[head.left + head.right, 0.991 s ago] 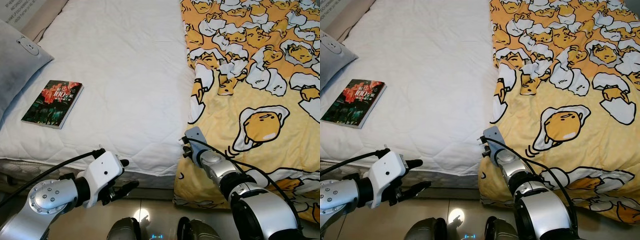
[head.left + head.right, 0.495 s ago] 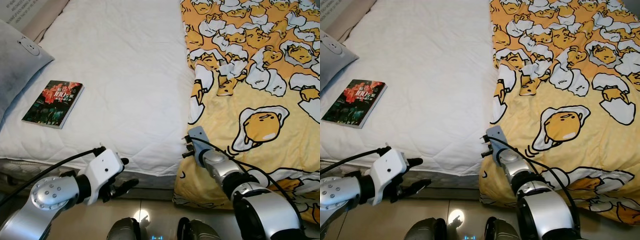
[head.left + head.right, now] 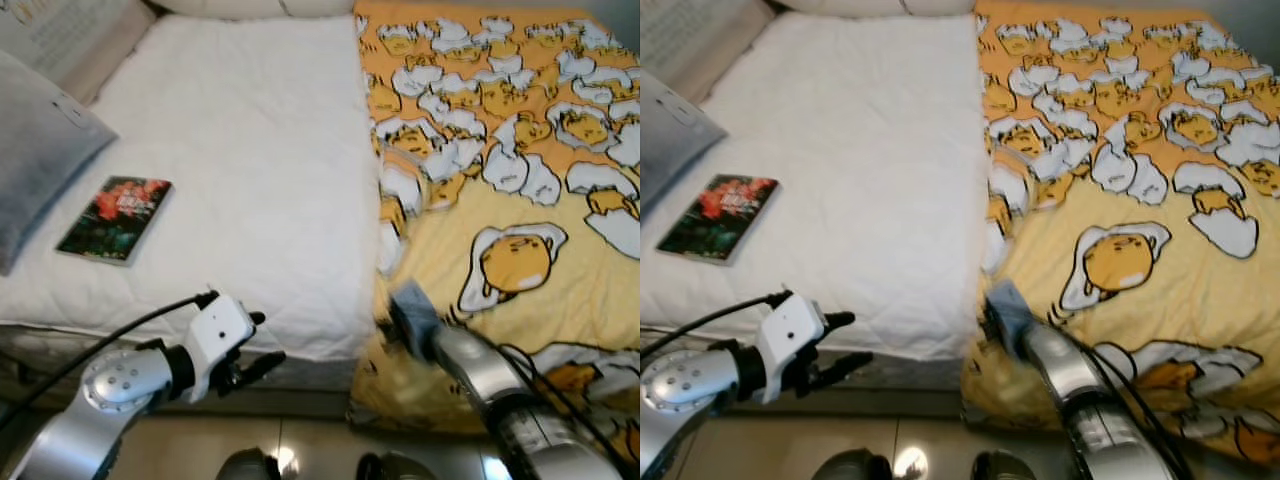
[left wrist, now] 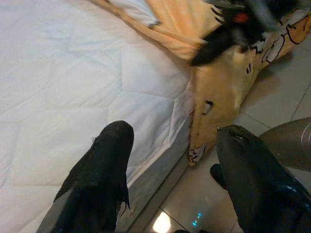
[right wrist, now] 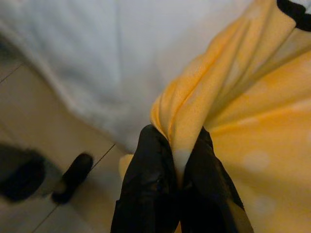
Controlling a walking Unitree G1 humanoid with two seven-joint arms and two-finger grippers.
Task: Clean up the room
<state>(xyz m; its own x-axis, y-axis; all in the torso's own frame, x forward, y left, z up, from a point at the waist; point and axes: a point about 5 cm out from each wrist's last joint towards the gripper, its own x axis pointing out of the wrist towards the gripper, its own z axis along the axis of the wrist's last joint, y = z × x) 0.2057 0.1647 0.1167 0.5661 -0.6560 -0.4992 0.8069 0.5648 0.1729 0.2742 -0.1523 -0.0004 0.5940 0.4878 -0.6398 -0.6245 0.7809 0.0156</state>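
The right tool (image 5: pixel 177 155) has its two black fingers (image 5: pixel 150 189) pinched tight on a fold of the yellow blanket (image 3: pixel 500 200) at its near left corner, right where the cloth meets the bare white mattress (image 3: pixel 240 170) and hangs over the edge of the bed toward the tiled floor (image 4: pixel 228 194). The blanket, printed all over with cartoon eggs and yolk figures, covers the right half of the bed; its left edge lies rumpled along the middle, and the corner in the grip is bunched into a ridge. The right arm (image 3: pixel 480 365) comes in low from the foot of the bed and is blurred. The left tool (image 3: pixel 250 345) hovers off the near edge of the mattress, just below its quilted rim, fingers (image 4: pixel 104 160) spread apart with nothing between them; its cable loops back along the silver arm. On the left side of the mattress lies a book (image 3: pixel 115 218) with a dark cover in red and green, flat and angled slightly; there is pale lettering on it, but it is too blurred to read. Beside it, at the far left, a grey pillow (image 3: pixel 40 170) overlaps the mattress edge. Printed text shows on a pale surface in the top left corner, also too small to make out.
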